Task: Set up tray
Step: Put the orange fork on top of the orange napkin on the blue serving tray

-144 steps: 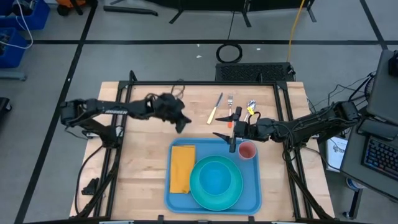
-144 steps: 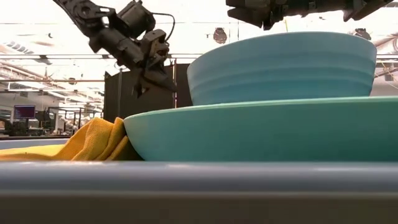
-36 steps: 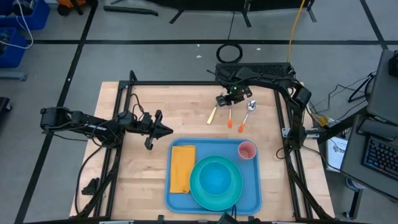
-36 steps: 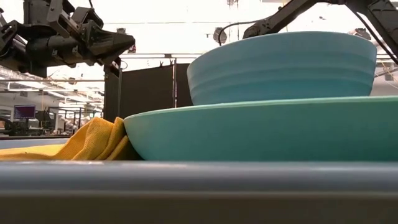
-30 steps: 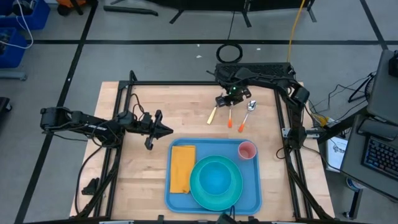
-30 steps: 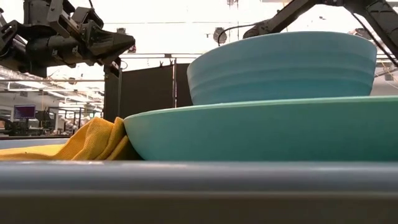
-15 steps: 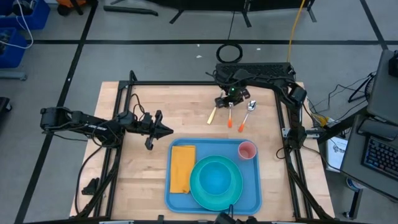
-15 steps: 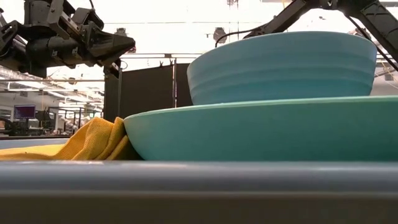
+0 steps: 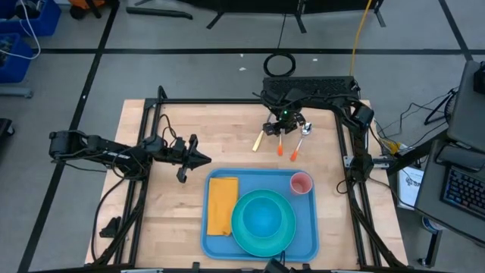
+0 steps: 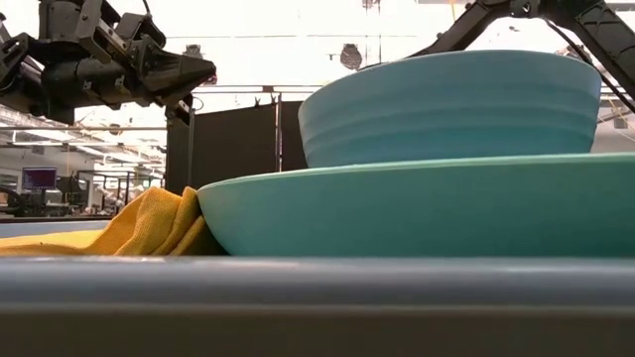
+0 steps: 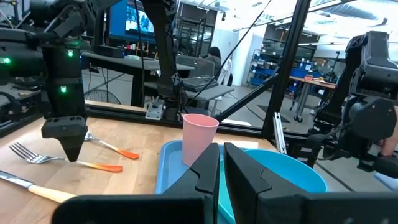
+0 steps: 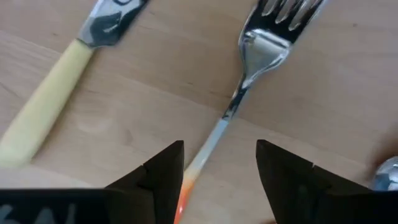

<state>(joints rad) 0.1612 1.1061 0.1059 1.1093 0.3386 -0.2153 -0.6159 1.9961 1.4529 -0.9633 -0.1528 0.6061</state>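
Right wrist view shows the right gripper with jaws wide over the fork, ready to grab it (for the tray near the bench's front). Left gripper waits, jaws narrow.

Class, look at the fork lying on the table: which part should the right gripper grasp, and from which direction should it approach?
Grasp the fork at its slim neck or orange handle, coming straight down from above. It lies flat on the wooden table, and the right gripper hovers over it with open jaws straddling the shaft, so closing across that narrow width looks easiest.
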